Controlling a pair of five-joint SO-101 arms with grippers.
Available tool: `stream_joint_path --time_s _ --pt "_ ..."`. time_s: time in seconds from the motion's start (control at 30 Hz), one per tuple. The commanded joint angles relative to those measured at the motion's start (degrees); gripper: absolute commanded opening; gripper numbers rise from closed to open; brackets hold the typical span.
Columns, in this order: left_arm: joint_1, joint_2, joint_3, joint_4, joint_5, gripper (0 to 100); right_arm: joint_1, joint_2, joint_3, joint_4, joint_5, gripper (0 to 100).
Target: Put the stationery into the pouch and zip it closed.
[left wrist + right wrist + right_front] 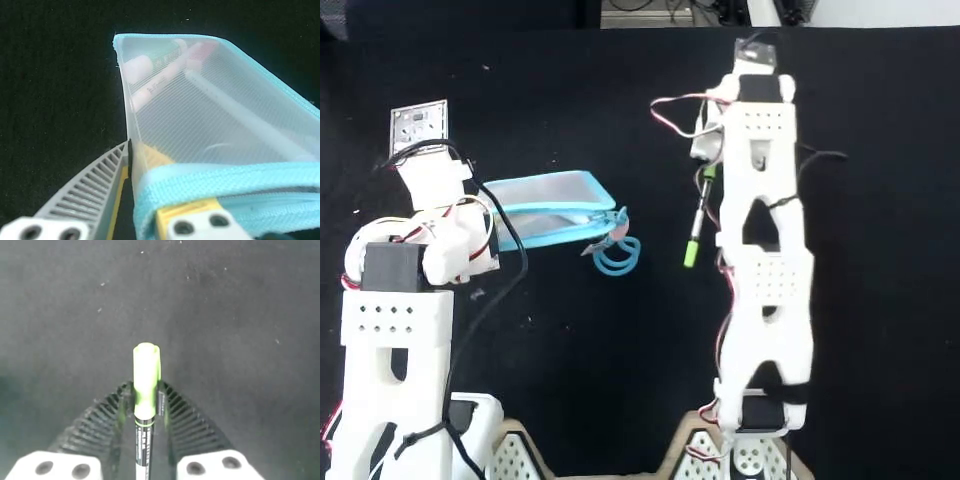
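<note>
Now my right pincer (145,391) clamped the marker (696,228), crosswise to the pouch (545,203) and well apart; my left pincer (134,151) pinched the pouch.

pouch (545,200) left, in left claw (133,150) | marker (696,225) right, in right claw (146,388) | pens (150,80) inside pouch

I read nothing legible. Tiny black print on white barrel of green-capped marker (145,390), 3 o'clock from translucent blue-edged mesh pouch (225,125); faint print on white pen (152,87) inside, blurred.
</note>
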State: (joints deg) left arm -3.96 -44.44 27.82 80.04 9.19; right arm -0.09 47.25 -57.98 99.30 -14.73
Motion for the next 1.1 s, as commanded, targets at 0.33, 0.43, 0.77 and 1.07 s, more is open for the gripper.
stream_joint_path --time_s 0.33,0.43,0.77,1.07 --pt "-0.04 -0.09 -0.04 -0.44 -0.35 3 -9.32 -51.47 39.87 -3.25 3.34 1.0" --pt "-0.04 -0.09 -0.04 -0.44 -0.35 3 -12.13 -62.9 47.6 -6.59 3.34 1.0" --pt "-0.04 -0.09 -0.04 -0.44 -0.35 3 -24.44 -100.7 75.12 -25.67 3.34 1.1" --pt "-0.04 -0.09 -0.04 -0.44 -0.35 3 -36.66 -132.7 102.55 -57.05 3.34 1.2"
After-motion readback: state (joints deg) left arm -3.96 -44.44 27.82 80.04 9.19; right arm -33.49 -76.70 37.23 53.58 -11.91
